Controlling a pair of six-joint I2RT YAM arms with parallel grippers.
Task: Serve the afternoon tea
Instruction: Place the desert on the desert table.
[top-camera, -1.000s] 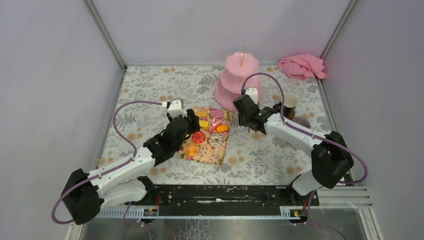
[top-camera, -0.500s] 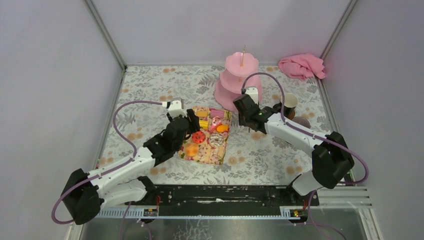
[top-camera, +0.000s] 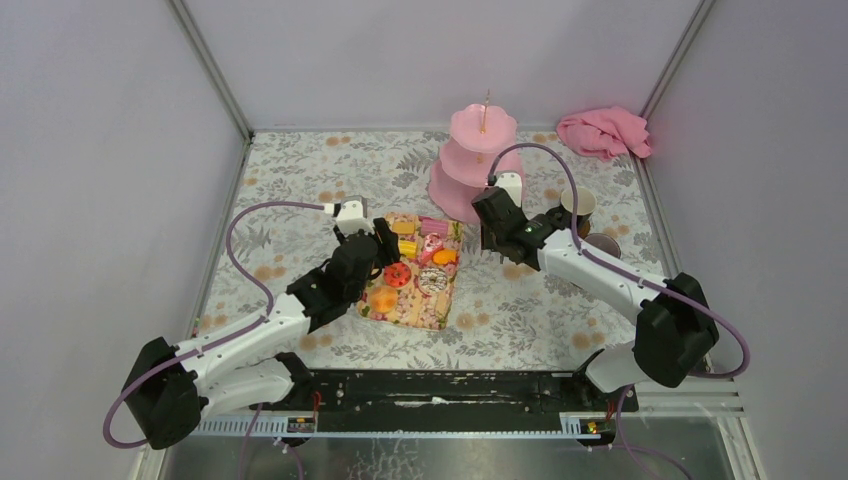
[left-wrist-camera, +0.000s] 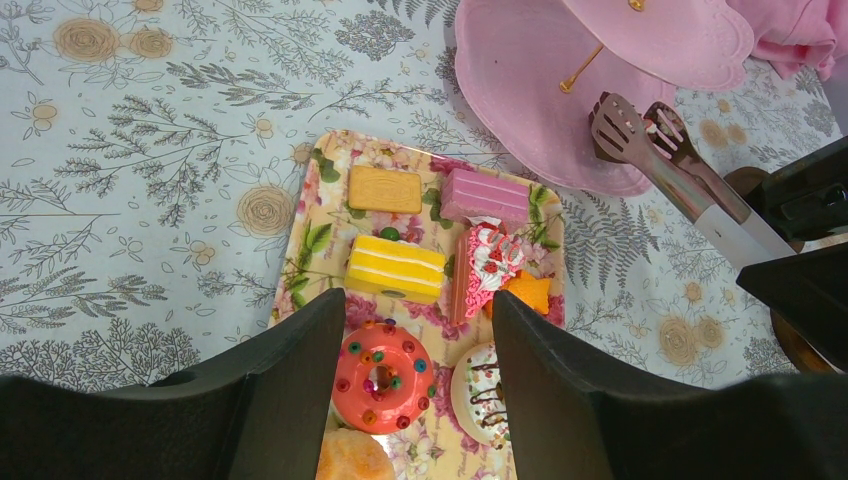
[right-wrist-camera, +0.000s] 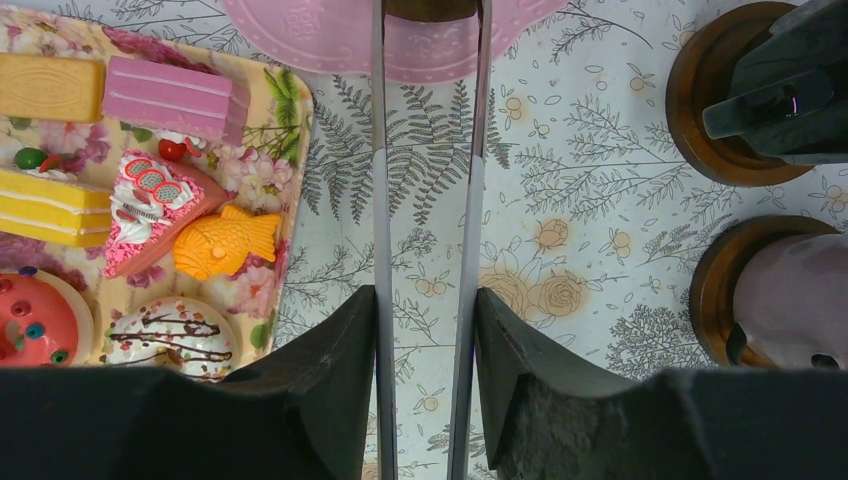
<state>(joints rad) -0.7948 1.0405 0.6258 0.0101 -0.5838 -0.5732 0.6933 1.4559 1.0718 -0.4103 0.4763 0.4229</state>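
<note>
My left gripper (left-wrist-camera: 415, 310) is open and well above the floral tray (left-wrist-camera: 320, 215), which holds the red sprinkled donut (left-wrist-camera: 381, 375). Also on the tray are a yellow cake (left-wrist-camera: 395, 268), a pink cake (left-wrist-camera: 484, 196), a biscuit (left-wrist-camera: 384, 189), a strawberry slice (left-wrist-camera: 490, 265), an orange fish cake (right-wrist-camera: 225, 243) and a chocolate-drizzled donut (right-wrist-camera: 170, 335). My right gripper (right-wrist-camera: 425, 300) is shut on metal tongs (right-wrist-camera: 380, 180). The tong tips (left-wrist-camera: 640, 125) reach the bottom tier of the pink stand (top-camera: 470, 160). Something dark brown (right-wrist-camera: 430, 8) sits between the tips.
Two mugs stand on brown coasters right of my right arm: a dark one (top-camera: 578, 205) and a pale pink one (right-wrist-camera: 785, 300). A pink cloth (top-camera: 603, 132) lies in the back right corner. Walls close in the table on three sides.
My right arm has shifted slightly to the right and back with the tongs. The left arm and the cakes have not moved.
</note>
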